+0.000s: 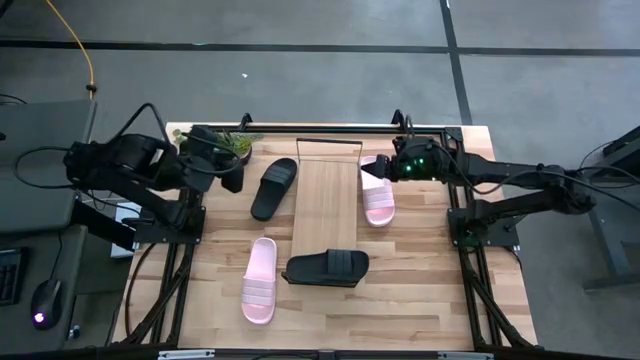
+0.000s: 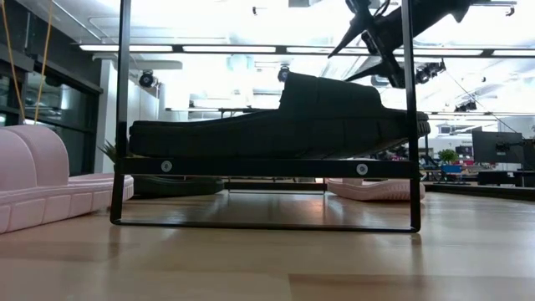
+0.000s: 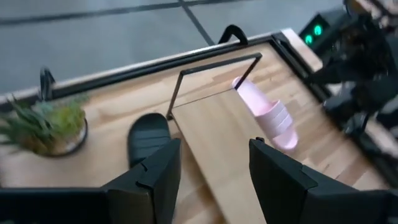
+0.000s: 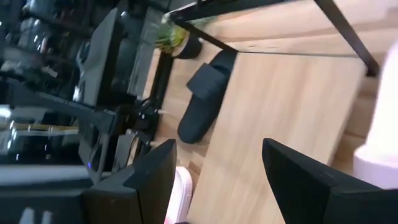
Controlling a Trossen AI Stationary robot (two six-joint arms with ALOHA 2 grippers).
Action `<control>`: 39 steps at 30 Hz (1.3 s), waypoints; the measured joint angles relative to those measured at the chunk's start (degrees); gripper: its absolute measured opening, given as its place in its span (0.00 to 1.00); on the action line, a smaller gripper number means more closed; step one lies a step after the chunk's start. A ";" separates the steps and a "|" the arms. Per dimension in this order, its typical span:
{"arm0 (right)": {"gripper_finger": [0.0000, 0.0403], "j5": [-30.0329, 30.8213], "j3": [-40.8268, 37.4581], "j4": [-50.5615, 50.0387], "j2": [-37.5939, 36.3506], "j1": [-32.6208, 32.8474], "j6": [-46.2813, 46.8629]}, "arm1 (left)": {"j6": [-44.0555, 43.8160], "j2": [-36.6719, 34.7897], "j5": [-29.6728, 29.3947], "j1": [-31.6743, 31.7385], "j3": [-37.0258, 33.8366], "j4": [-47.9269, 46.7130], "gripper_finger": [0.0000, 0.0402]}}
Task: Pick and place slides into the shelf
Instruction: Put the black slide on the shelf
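The shelf (image 1: 325, 195) stands mid-table, a light-wood board on a black wire frame. One black slide (image 1: 327, 268) lies sole-down across its near end (image 2: 276, 125). The other black slide (image 1: 274, 188) rests on the table left of the shelf. One pink slide (image 1: 377, 195) lies along the shelf's right side. The second pink slide (image 1: 260, 280) lies on the table at the near left. My left gripper (image 1: 232, 176) hangs open above the table, left of the black slide (image 3: 148, 137). My right gripper (image 1: 374, 172) hangs open above the pink slide's far end (image 4: 380, 118).
A small potted plant (image 1: 235, 143) stands at the table's far left corner, just behind my left gripper. A black metal frame (image 1: 455, 215) runs along the table's sides. Bare wood shows on the shelf's middle (image 3: 217, 134) and at the table's near right.
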 joint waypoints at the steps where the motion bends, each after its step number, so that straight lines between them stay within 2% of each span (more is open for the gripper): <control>1: 0.57 -0.84 0.00 0.27 0.00 -0.69 -1.37 | -2.19 0.14 -0.29 0.00 0.00 -0.06 0.43; 6: 0.57 -2.04 0.00 1.95 0.00 -3.59 -3.66 | -11.58 0.42 -0.79 0.00 -2.17 -0.35 0.43; 12: 0.57 -5.93 0.00 6.57 0.02 -5.75 -2.91 | -26.41 -2.02 3.19 0.00 -15.15 3.86 0.43; 15: 0.57 -6.31 0.00 8.95 0.02 -5.89 -1.54 | -29.81 -4.48 5.66 -0.02 -24.52 14.02 0.43; 21: 0.57 -6.89 0.00 12.49 0.02 -5.87 0.55 | -32.88 -10.90 5.03 -0.02 -44.24 42.22 0.43; 25: 0.57 -7.13 0.00 13.21 0.04 -5.87 0.55 | -36.48 -15.11 3.48 -0.02 -55.09 53.13 0.43; 31: 0.57 -7.71 0.00 15.01 0.04 -4.90 4.14 | -46.88 -21.15 0.15 -0.02 -64.86 54.84 0.43; 36: 0.57 -7.33 0.00 15.82 0.04 -3.68 3.69 | -48.33 -23.62 -3.80 -0.02 -67.72 55.82 0.43; 39: 0.57 -6.62 0.00 16.29 0.04 -3.49 3.56 | -51.40 -23.34 -2.99 -0.02 -69.23 55.64 0.43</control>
